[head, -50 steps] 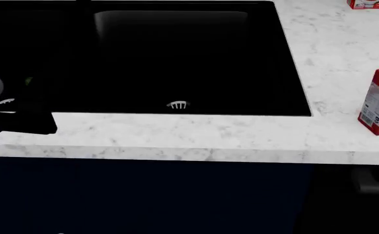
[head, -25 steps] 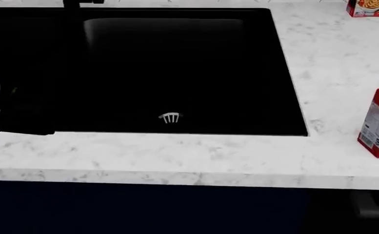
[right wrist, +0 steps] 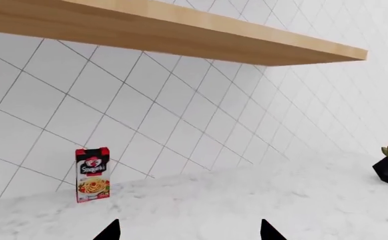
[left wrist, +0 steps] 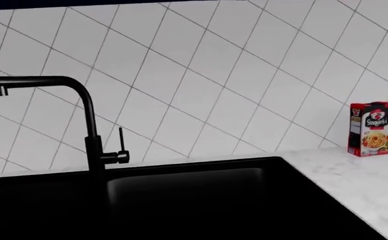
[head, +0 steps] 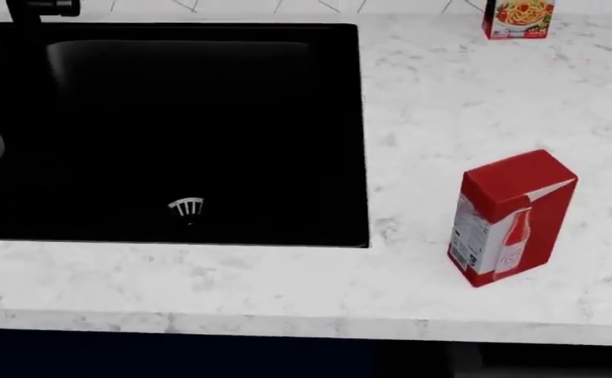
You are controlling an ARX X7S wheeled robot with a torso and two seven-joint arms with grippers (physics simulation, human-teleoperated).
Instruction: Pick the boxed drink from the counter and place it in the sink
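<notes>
Approach step: boxed drink (head: 510, 216) upright on worktop (head: 443, 102), ungrasped, beside sink (head: 179, 126). Right end effector (right wrist: 188, 231) seen spread wide, carton outside its view; left state cannot be told. Reach down to carton required next

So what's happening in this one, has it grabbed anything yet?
Nothing is held yet. The boxed drink stands upright on the counter, to the right of the sink, untouched. No gripper is near it in the head view. The right gripper shows only its fingertips, spread apart with nothing between them, facing the spaghetti box by the tiled wall. The sink holds nothing.
</notes>
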